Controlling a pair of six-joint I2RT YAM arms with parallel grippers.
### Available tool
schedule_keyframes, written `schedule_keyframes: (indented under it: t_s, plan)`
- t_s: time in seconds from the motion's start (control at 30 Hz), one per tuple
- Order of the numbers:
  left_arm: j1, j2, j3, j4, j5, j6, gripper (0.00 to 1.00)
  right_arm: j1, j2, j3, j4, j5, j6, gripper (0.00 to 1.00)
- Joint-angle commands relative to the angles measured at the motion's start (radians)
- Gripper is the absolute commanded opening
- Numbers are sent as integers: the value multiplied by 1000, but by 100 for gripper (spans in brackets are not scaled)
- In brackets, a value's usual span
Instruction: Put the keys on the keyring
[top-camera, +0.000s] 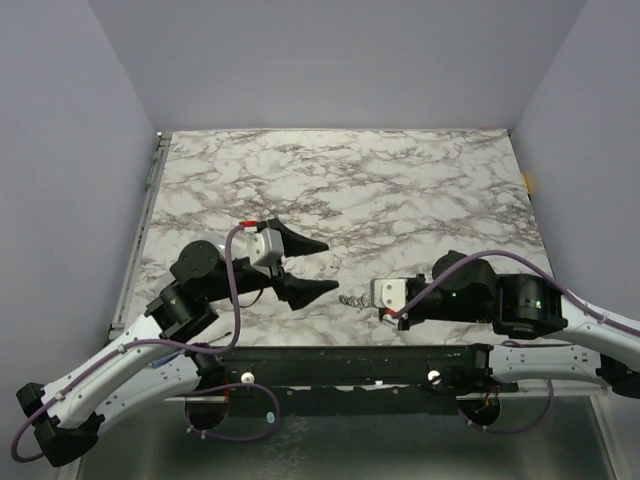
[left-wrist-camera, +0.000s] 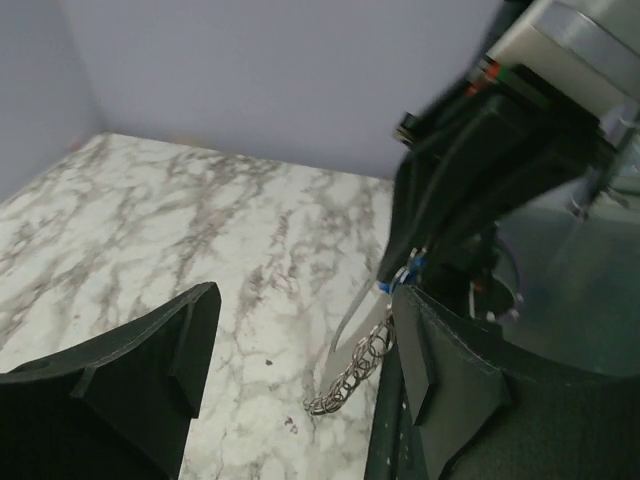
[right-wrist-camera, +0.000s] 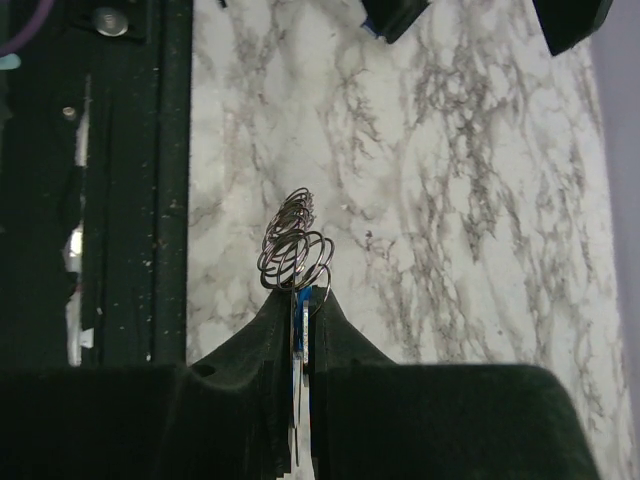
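Observation:
My right gripper (top-camera: 374, 301) is shut on a key with a blue head (right-wrist-camera: 300, 312) and on flat silver metal pieces beside it. A bunch of small linked wire rings (right-wrist-camera: 295, 245) sticks out past its fingertips. In the left wrist view the rings (left-wrist-camera: 350, 375) hang high above the marble, with the blue head (left-wrist-camera: 410, 268) above them. A thin pale grey curved strip (left-wrist-camera: 348, 325) beside them may be the keyring. My left gripper (top-camera: 330, 266) is open and empty. It is a little left of the rings, with its right finger (left-wrist-camera: 440, 380) close to them.
The marble tabletop (top-camera: 400, 190) stretches away behind both grippers. A black rail (right-wrist-camera: 120, 200) runs along the table's near edge, just left of the rings in the right wrist view. Lilac walls stand on three sides.

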Motion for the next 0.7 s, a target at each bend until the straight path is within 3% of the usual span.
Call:
schedule_keyframes:
  t_s: [0.0,0.3,0.67]
  plan:
    - [0,16,-8,-60,391,164,76,7,16,66,-140,-192,41,1]
    - [-3,198,4,124,622,57,72,6,73,115,-181,-293,51,1]
    - [-44,261,-11,174,670,8,60,6,84,111,-157,-265,34,1]
